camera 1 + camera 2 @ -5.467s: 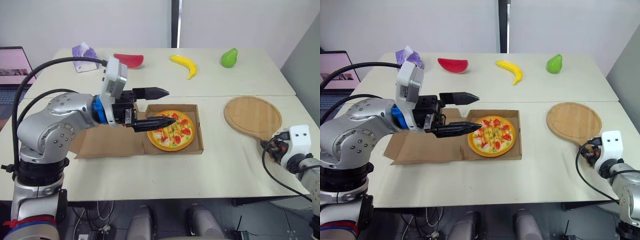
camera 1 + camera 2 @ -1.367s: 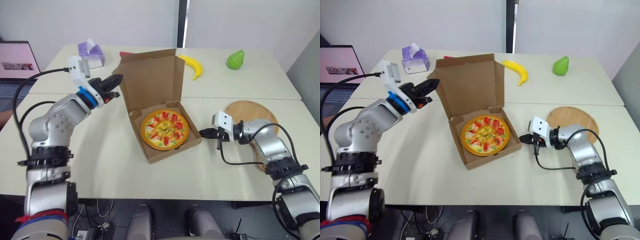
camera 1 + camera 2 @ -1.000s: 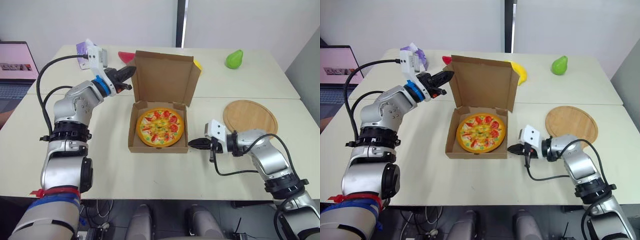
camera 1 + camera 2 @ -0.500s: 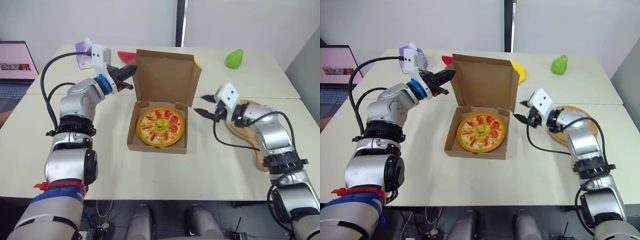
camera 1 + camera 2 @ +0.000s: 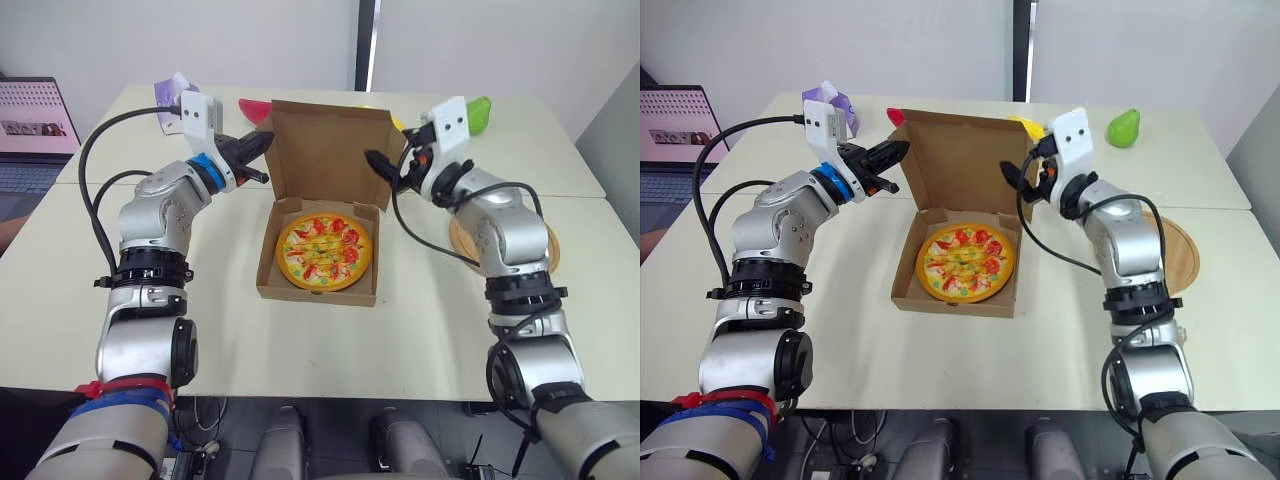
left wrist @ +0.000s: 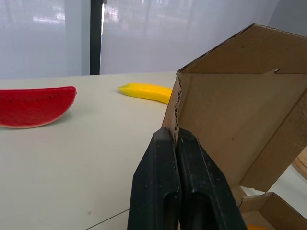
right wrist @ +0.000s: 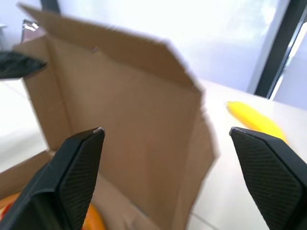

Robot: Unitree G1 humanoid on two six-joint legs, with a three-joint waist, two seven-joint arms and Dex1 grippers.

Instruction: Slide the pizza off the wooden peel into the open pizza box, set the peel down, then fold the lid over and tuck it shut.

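Note:
The brown pizza box (image 5: 270,288) lies open in the middle of the table, with the pizza (image 5: 324,251) in its base. Its lid (image 5: 325,150) stands upright. My left gripper (image 5: 257,152) is shut, its tips against the lid's left edge; in the left wrist view the closed fingers (image 6: 163,167) meet the lid's side flap (image 6: 230,120). My right gripper (image 5: 1019,166) is open by the lid's right edge, and its fingers (image 7: 72,177) spread wide on either side of that edge. The round wooden peel (image 5: 1181,250) lies flat on the table at the right, partly hidden behind my right arm.
Behind the box lie a yellow banana (image 6: 144,91) and a red watermelon slice (image 6: 33,105). At the far right stands a green pear (image 5: 1123,128). A purple tissue pack (image 5: 830,103) sits at the far left, and a laptop (image 5: 675,140) beyond the table's left edge.
My right gripper has risen from beside the box's base to the lid's right edge and has opened. The left gripper stays shut at the lid's left edge.

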